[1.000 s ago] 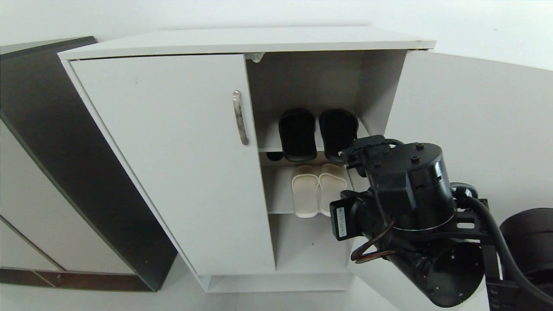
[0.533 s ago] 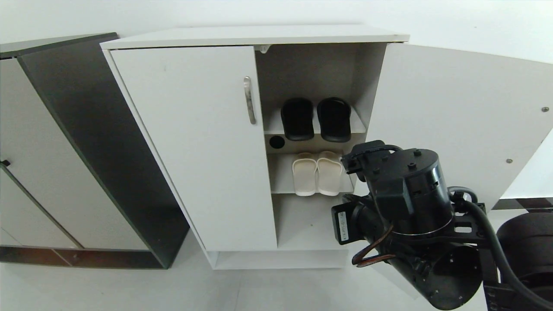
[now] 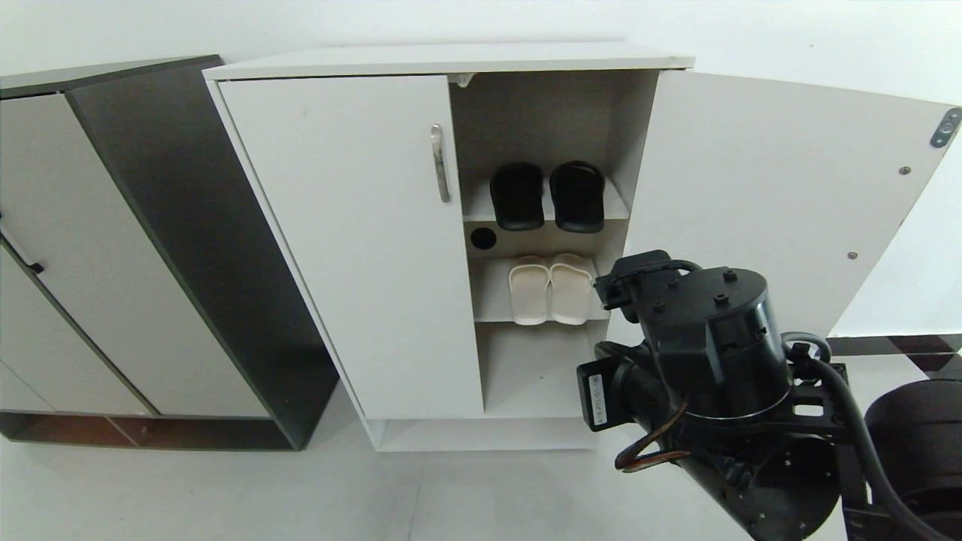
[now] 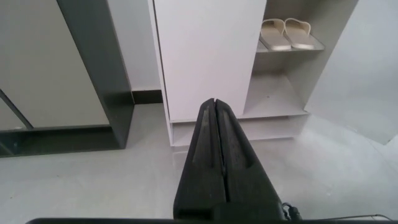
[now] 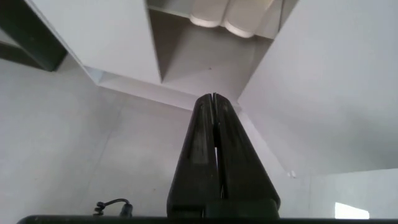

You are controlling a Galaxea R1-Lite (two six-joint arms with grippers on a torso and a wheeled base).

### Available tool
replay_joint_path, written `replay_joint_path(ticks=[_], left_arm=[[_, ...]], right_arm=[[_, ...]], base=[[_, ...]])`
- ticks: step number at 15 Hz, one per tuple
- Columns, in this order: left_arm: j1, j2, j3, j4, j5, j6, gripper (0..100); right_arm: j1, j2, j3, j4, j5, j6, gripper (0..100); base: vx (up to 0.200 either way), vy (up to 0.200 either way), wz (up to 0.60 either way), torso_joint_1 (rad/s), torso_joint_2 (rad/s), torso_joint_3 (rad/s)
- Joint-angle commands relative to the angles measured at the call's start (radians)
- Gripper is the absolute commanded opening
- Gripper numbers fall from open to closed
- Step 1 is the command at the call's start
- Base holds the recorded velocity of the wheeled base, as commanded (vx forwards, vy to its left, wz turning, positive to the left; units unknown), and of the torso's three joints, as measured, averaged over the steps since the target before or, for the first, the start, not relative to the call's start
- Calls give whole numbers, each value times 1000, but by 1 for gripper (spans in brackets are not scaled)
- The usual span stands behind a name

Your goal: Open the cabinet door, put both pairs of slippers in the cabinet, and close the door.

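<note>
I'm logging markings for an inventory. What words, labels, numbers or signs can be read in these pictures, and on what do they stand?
A white sticker on the right arm: it carries dark print, too small to read.
The cabinet, its open door, the black slippers and the white slippers: no text, labels or signs visible.
Nothing here can be quoted.

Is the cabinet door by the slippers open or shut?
Open: the door is swung wide, showing black slippers and white slippers inside the cabinet.
</note>
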Motion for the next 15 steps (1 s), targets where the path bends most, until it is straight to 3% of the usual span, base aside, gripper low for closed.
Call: replay_joint_path(ticks=[1,15], left_arm=[[0,0,0,0,0,0,0],[0,0,0,0,0,0,0]], right_arm=[[-1,5,1,-1,0,0,0],[-1,7,8,-4,3,-7,0]], base=[[0,0,0,0,0,0],[0,0,0,0,0,0]])
